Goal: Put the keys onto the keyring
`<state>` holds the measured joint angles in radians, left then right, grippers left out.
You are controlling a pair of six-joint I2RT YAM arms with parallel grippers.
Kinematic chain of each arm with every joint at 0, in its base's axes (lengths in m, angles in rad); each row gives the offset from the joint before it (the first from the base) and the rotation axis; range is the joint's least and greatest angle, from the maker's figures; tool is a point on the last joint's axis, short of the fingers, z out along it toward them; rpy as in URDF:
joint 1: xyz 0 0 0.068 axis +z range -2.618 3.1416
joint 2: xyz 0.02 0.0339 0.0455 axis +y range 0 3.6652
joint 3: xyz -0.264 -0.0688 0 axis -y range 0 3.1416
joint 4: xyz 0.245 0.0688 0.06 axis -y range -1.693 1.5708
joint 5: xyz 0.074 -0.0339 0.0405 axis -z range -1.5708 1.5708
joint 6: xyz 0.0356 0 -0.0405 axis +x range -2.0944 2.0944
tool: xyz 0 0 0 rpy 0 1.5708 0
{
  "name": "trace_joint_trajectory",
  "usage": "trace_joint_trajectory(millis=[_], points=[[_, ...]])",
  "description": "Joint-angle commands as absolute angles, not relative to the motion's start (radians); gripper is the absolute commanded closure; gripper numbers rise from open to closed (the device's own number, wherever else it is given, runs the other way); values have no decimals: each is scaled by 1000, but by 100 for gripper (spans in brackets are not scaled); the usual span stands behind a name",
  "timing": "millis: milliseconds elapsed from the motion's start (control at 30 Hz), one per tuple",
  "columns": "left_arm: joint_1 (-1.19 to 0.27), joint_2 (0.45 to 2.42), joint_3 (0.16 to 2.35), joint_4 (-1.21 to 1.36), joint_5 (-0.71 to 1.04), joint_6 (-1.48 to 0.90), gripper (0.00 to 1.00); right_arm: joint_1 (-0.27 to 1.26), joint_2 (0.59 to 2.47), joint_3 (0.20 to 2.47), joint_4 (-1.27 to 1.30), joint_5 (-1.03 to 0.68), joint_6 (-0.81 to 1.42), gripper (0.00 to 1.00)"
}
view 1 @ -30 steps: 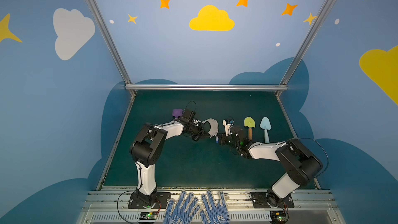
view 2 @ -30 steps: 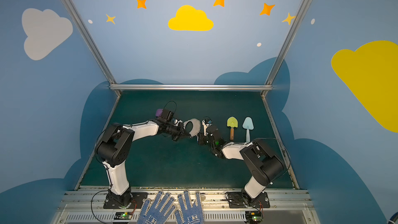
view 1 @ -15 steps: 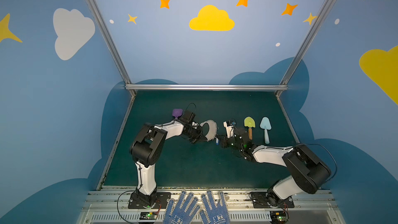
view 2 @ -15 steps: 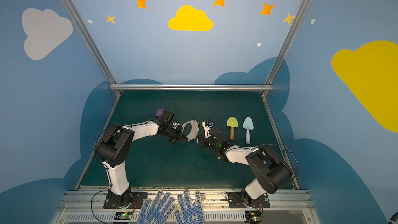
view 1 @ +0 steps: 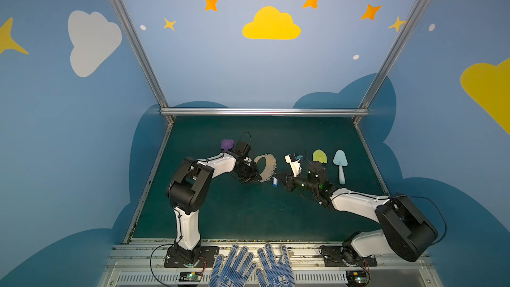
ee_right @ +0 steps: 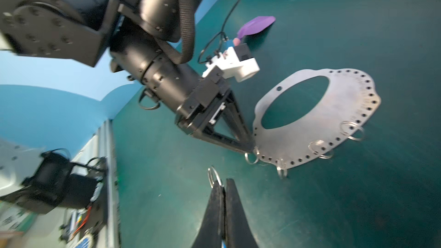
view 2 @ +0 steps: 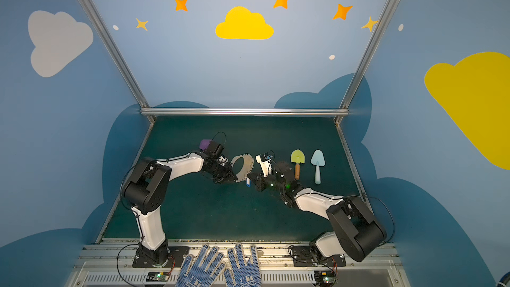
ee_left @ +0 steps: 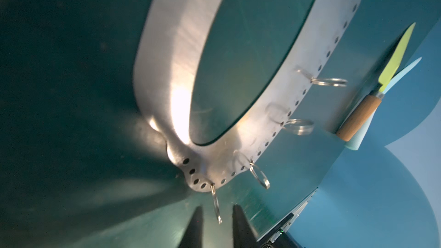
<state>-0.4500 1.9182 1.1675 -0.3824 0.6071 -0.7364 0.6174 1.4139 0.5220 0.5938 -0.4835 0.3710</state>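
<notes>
left claw (ee_left: 216,207) parted at keyring (ee_left: 167,67) edge | right claw (ee_right: 223,182) clamps keys (view 1: 274,182), metal blade hidden

In both top views the keys (view 1: 274,182) are so small that only the blue tag reads, the purple shovel (view 1: 227,144) sits half behind the left arm (view 1: 218,165), and the gloves (view 1: 248,267) are cut by the lower edge. In the left wrist view the keyring (ee_left: 171,67) runs off the picture's edge, and only the two tips of the left gripper (ee_left: 217,207) are in frame. In the right wrist view the right gripper (ee_right: 223,183) covers nearly all of the keys, and the black hardware (ee_right: 55,182) behind is blurred.
</notes>
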Motion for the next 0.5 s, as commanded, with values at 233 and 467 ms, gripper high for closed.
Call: trace_joint_trajectory(millis=[233,467], points=[[-450,1826,1178,-413,564,-737,61,569,1404,566,567,-592,398,100],[-444,1763,1184,-435,527,-732,59,627,1297,690,132,-69,293,100]])
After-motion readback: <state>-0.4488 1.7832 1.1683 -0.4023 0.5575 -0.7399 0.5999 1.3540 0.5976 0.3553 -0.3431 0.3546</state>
